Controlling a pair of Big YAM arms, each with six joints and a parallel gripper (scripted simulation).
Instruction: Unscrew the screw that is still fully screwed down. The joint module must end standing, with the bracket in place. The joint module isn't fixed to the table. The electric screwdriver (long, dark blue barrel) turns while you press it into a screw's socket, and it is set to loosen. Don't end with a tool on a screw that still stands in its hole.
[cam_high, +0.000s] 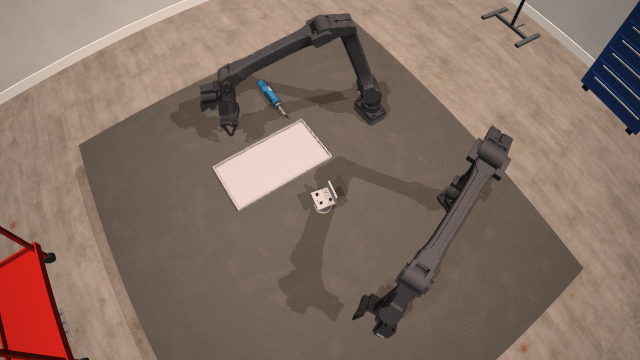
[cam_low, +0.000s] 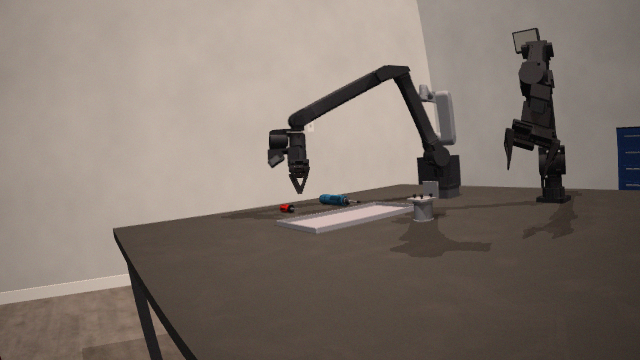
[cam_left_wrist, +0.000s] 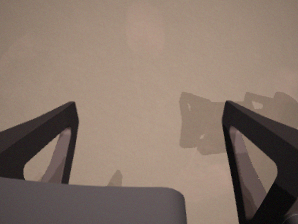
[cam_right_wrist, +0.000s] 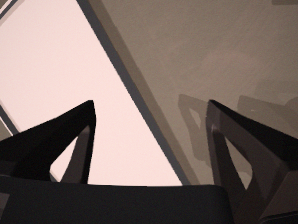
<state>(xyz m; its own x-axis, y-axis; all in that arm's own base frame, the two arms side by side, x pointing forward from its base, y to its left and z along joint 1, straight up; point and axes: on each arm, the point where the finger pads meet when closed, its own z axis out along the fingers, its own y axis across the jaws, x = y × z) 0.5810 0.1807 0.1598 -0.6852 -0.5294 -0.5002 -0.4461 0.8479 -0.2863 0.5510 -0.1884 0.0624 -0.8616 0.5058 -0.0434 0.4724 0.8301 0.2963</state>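
Note:
The grey joint module (cam_high: 324, 198) stands upright on the table beside the tray, and it also shows in the exterior view (cam_low: 423, 208). Its bracket (cam_high: 332, 190) stands on top at the far edge. Small dark screws dot its top face; I cannot tell their heights. The electric screwdriver (cam_high: 270, 96) with a blue barrel lies on the table behind the tray, also seen in the exterior view (cam_low: 334, 200). My right gripper (cam_high: 229, 128) hangs open and empty above the table, left of the screwdriver. My left gripper (cam_high: 361, 308) is open and empty, far from the module.
A flat white tray (cam_high: 272, 162) lies between the screwdriver and the module; its edge fills the right wrist view (cam_right_wrist: 60, 96). A small red tool (cam_low: 286, 208) lies left of the screwdriver, under the right gripper. A red cart (cam_high: 25, 300) and a blue cabinet (cam_high: 617, 70) stand off the table.

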